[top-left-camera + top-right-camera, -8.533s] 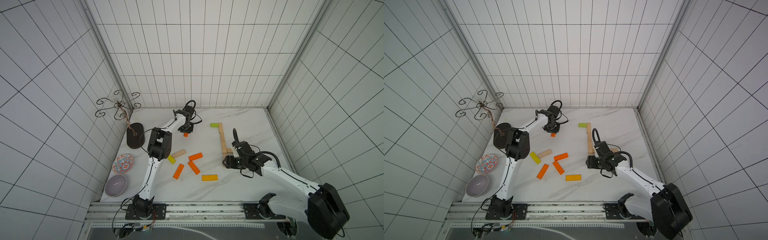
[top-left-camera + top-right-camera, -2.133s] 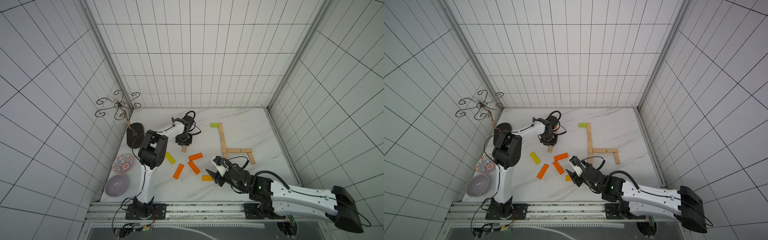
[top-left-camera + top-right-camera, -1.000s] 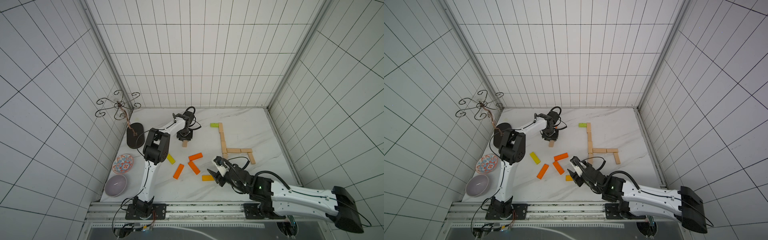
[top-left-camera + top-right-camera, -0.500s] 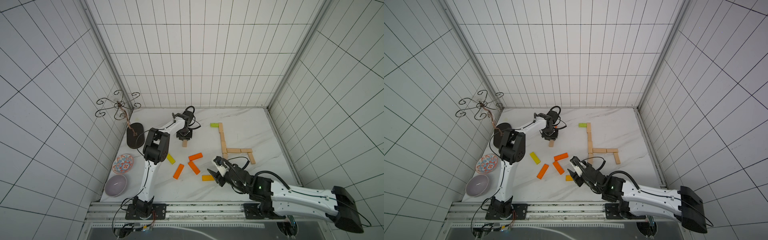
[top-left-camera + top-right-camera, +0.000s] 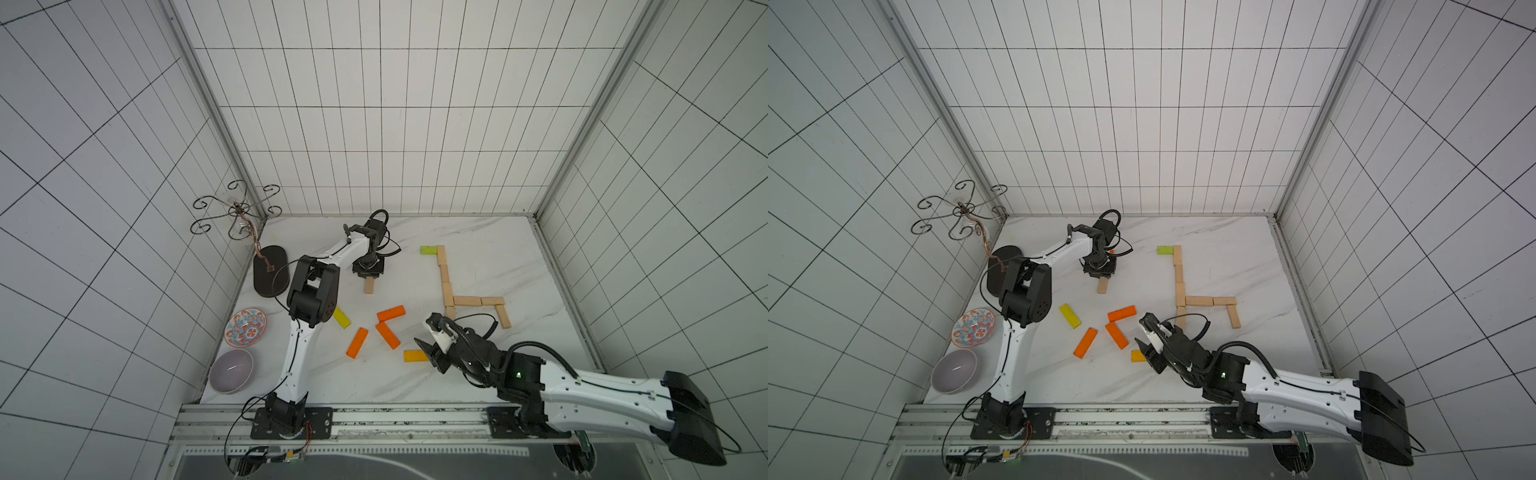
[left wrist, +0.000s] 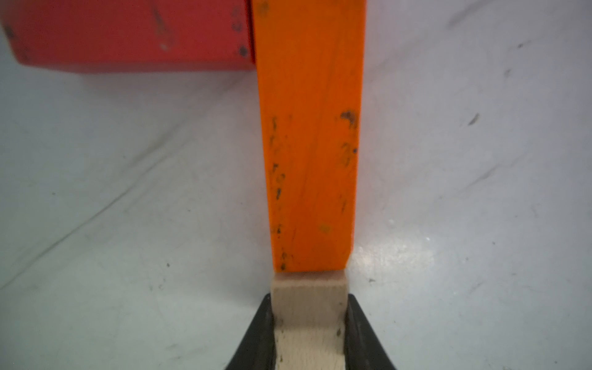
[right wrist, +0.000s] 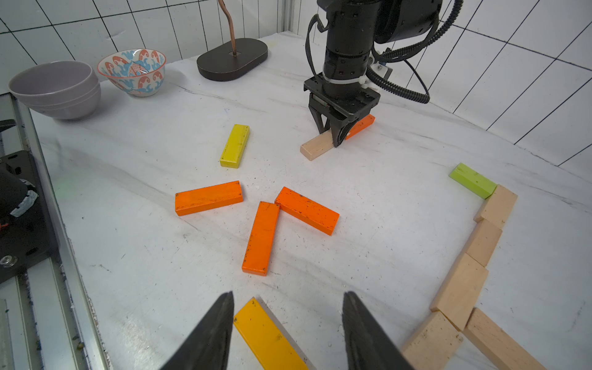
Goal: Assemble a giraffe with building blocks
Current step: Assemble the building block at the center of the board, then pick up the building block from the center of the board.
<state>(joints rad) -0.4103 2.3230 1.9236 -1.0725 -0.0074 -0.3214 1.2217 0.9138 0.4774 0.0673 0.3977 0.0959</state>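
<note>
Left pincer (image 6: 309, 309): jaws closed tight on one end of a pale wooden block (image 6: 309, 320). Just ahead of the tips, an orange block (image 6: 310, 134) butts the pale one end to end. A red block (image 6: 128, 32) touches the orange one's far end from the side.

Right pincer (image 7: 288, 296): jaws apart, holding nothing. An amber block (image 7: 269, 336) lies between them, nearer one finger. Three loose orange blocks (image 7: 261, 237) lie ahead, and the pale block row (image 7: 461, 288) runs alongside.

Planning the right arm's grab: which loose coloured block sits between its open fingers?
The amber-yellow block, lying flat inside the open right gripper. The lemon-yellow block and three orange blocks lie farther out.
</note>
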